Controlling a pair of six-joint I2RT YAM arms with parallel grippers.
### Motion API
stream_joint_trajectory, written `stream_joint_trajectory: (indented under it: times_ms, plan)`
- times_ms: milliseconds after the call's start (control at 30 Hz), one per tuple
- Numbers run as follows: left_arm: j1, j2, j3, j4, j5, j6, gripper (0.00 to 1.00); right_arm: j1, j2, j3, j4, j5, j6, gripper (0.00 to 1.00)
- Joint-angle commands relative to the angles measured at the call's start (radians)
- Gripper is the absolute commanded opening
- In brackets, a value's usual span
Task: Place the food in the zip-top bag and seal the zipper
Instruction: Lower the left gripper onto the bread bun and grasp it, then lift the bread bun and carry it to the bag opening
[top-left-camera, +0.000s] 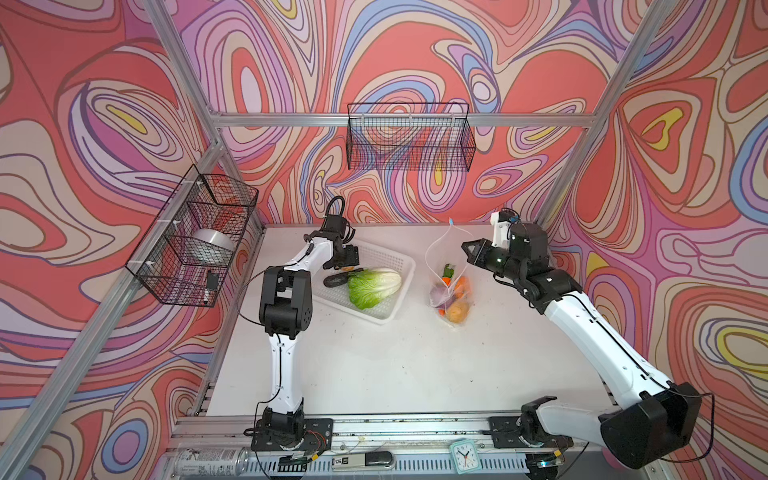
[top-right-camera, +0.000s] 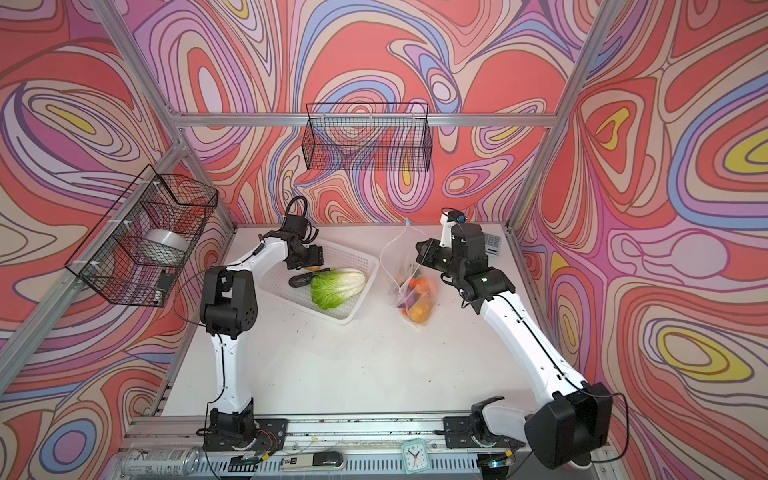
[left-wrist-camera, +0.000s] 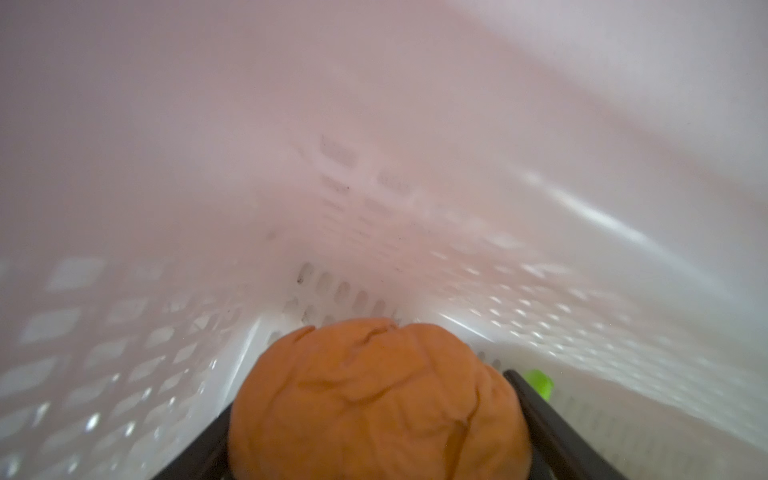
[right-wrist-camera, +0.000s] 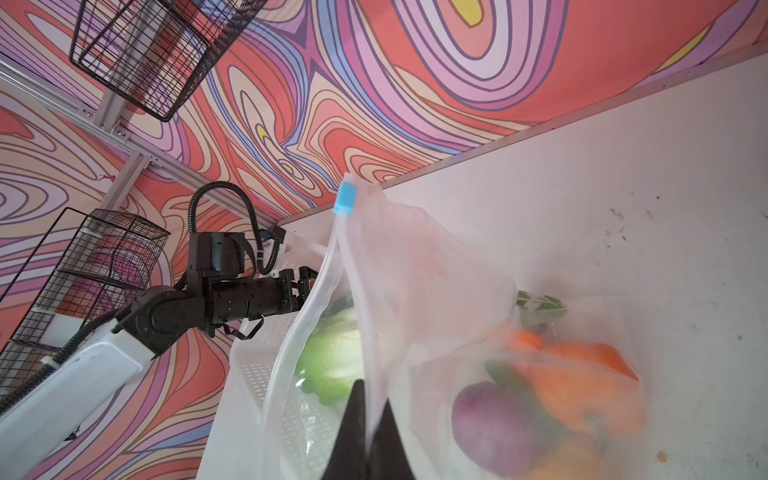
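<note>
The left claw reaches down into a corner of the white perforated plastic basket. Its jaws are set wide and closed against both sides of the wrinkled orange toy pumpkin. A large green-white napa cabbage and a dark eggplant lie beside it in the basket. To the right, on the white table, the right claw is pinched tight on the mouth edge of the clear crinkly zip-top bag. The bag stands upright and gaping, with the light-blue slider at the top. A purple onion and an orange carrot sit inside.
</note>
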Motion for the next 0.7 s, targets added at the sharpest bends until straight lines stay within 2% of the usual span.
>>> stream_joint_trajectory:
  times_ms: [0, 300, 467, 667]
  plan:
    - [0.006, -0.101, -0.029, 0.006, 0.041, -0.035, 0.78, 0.004, 0.004, 0.025, 0.024, 0.0, 0.002, 0.0]
    - [0.005, -0.236, -0.094, 0.041, 0.094, -0.069, 0.78, 0.004, 0.002, 0.021, 0.03, -0.009, 0.003, 0.0]
    - [0.005, -0.312, -0.112, 0.064, 0.194, -0.112, 0.77, 0.004, -0.003, 0.014, 0.033, -0.007, 0.003, 0.0]
    - [-0.018, -0.441, -0.186, 0.192, 0.328, -0.185, 0.74, 0.004, -0.005, 0.007, 0.04, -0.01, 0.006, 0.0]
